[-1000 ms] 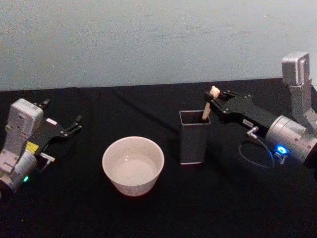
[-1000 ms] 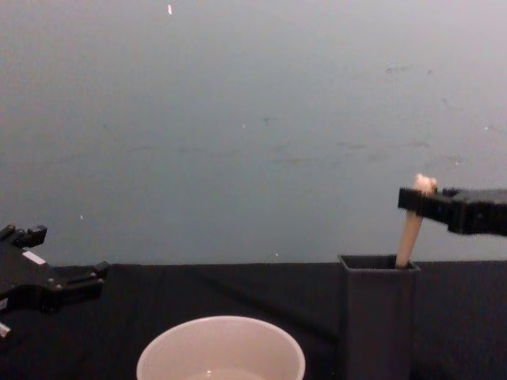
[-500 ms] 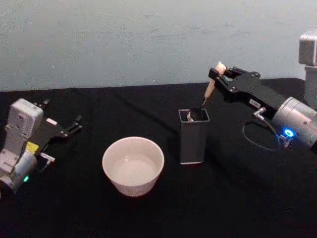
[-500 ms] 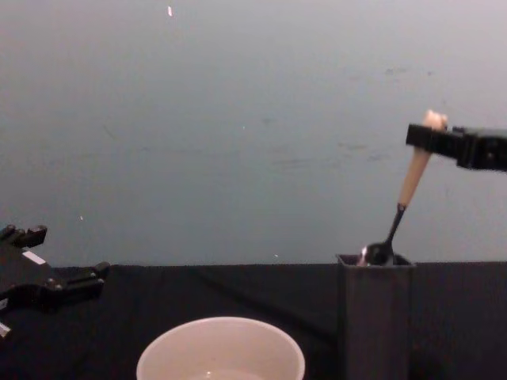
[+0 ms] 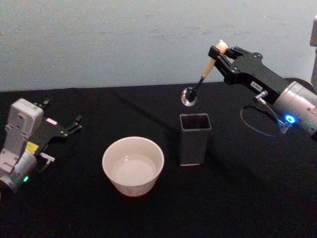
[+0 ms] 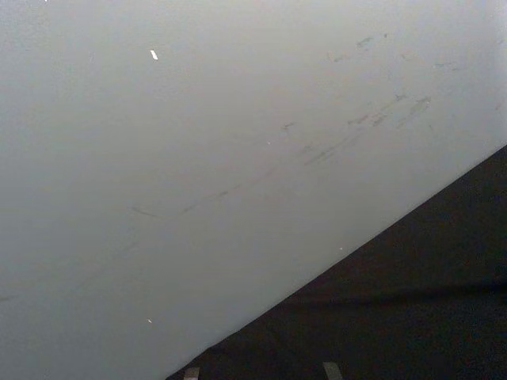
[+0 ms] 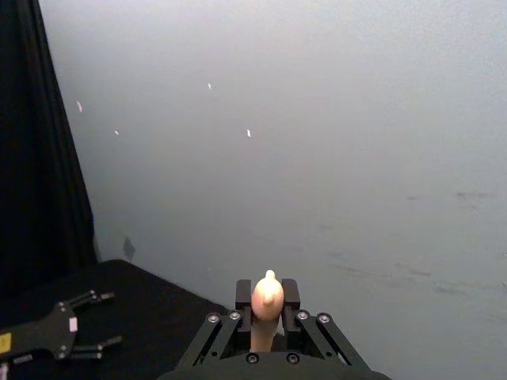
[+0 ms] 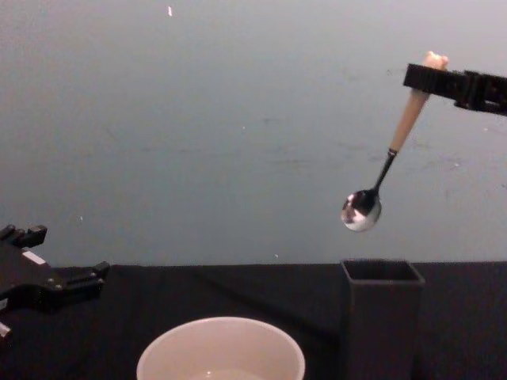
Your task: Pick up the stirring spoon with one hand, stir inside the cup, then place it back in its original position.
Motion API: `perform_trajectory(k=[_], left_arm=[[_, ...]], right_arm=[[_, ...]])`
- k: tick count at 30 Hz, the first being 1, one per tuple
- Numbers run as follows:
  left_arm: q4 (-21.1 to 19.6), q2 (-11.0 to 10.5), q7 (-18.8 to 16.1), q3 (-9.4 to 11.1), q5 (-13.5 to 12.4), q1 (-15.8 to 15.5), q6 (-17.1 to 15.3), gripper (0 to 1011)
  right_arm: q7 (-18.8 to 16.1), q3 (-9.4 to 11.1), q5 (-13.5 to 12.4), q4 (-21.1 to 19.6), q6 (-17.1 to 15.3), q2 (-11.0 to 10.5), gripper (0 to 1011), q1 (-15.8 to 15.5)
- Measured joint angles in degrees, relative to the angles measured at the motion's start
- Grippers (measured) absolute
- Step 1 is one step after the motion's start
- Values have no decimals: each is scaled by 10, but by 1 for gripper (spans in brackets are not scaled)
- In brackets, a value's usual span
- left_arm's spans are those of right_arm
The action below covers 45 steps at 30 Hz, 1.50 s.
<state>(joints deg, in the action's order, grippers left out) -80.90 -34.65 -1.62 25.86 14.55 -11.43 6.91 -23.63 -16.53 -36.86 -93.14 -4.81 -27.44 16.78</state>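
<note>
Aloft, right gripper (image 5: 217, 51) clamps stirring spoon (image 5: 204, 71) before grey wall (image 5: 99, 39); left gripper (image 5: 63, 110) seemingly open over table (image 5: 247, 188).

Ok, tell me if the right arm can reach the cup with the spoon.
Probably yes: the right end effector holds the stirring spoon clear above the dark holder, and the cup stands open to the holder's left.

Black linkage fingers (image 8: 455, 83), silver-grey cylindrical wrists (image 5: 298, 101), blue light (image 5: 288, 119) and looped black cable (image 5: 242, 116) right, seemingly yellow label (image 5: 32, 147) left
</note>
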Motion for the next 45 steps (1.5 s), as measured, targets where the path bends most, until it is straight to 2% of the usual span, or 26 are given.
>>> perform_trajectory(k=[7, 20, 29, 39, 45], left_arm=[[0, 0, 0, 0, 0, 0, 0, 1001], [0, 0, 0, 0, 0, 0, 0, 1001], [0, 0, 0, 0, 0, 0, 0, 1001], [0, 0, 0, 0, 0, 0, 0, 1001], [0, 0, 0, 0, 0, 0, 0, 1001]], right_arm=[[-3, -14, -8, -4, 1, 5, 221, 7], [-26, -62, -25, -5, -8, 13, 221, 16], [-49, -96, -27, -7, -4, 10, 221, 21], [-74, -131, -9, -5, 5, -1, 221, 23], [-84, -150, 15, 6, 15, -6, 222, 23]])
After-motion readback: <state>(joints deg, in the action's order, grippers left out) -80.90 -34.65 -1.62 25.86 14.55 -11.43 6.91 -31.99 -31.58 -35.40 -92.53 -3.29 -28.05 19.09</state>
